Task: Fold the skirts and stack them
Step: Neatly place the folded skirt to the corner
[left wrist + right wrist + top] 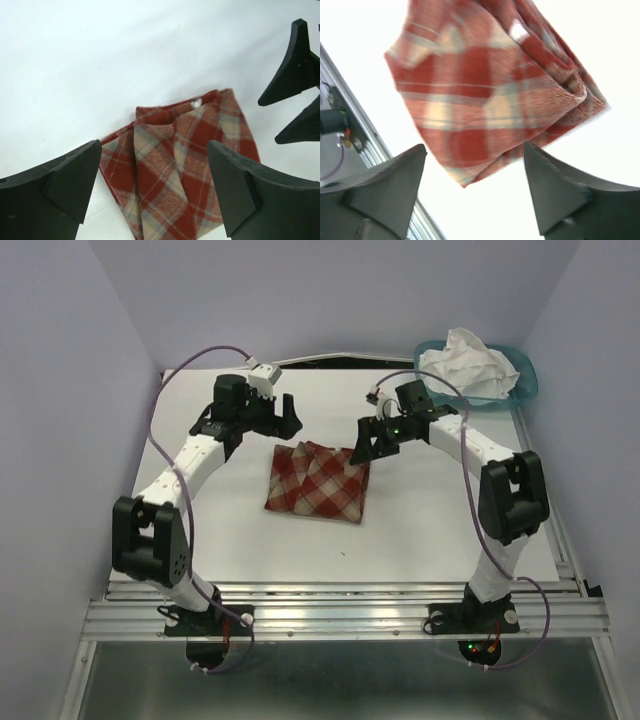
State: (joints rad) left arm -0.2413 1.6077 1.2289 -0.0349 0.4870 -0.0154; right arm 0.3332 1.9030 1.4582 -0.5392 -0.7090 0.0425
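No words, numbers or signs can be read in any of the pictures. The plaid skirt has a tiny white spot near its far edge. It is too small and blurry to tell if anything is written on it

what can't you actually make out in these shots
1. White skirt: seen in the top view only, bunched in the teal basket, whose wall hides its lower part.
2. Plaid skirt: in the left wrist view its near end is cut off by the bottom edge and the fingers.
3. Right wrist view: the plaid is blurred, its top cut off.
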